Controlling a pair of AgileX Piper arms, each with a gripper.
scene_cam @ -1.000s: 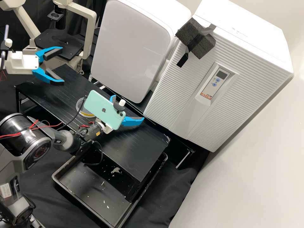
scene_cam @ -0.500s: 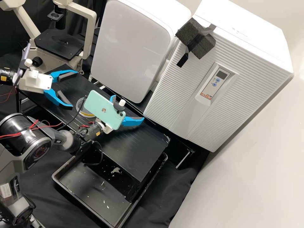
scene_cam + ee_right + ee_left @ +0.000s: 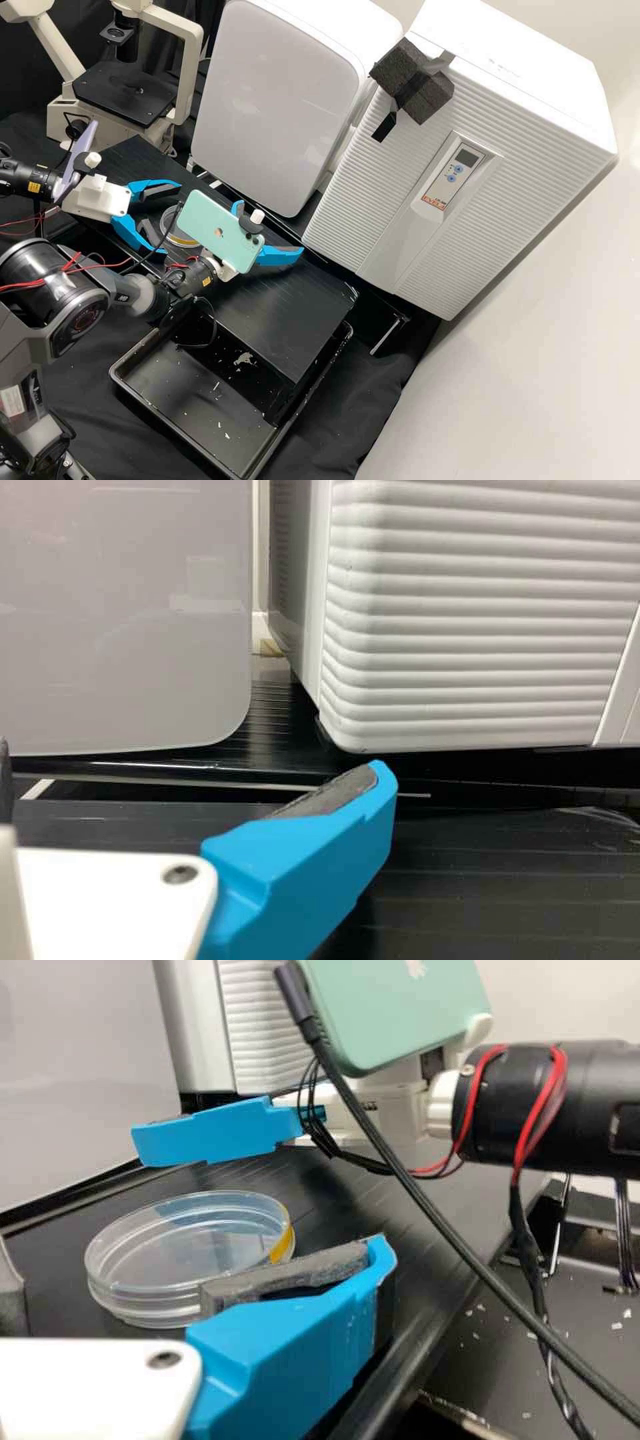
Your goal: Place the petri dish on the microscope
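In the high view my left gripper (image 3: pixel 171 215) stands open at the petri dish (image 3: pixel 185 240), which lies on the black bench; a finger hides part of it. Seen from the left wrist, the clear dish (image 3: pixel 180 1250) with a yellow mark on its side lies between the spread fingers of my left gripper (image 3: pixel 190 1272). My right gripper (image 3: pixel 270 228), open, is above the bench beside the dish, partly behind a green phone; its own wrist view shows nothing between the fingers of the right gripper (image 3: pixel 190 780). The microscope (image 3: pixel 125 90) stands at the back left.
A white panelled unit (image 3: pixel 280 100) and a ribbed white box (image 3: pixel 373 193) line the bench's back. The black tray (image 3: pixel 137 400) sits below the front edge. The green phone (image 3: pixel 220 230) and a cable (image 3: pixel 400 1175) on the right arm hang close to the dish.
My left gripper has moved from beside the microscope toward the right and front, to the petri dish, staying open. The right arm has kept still.
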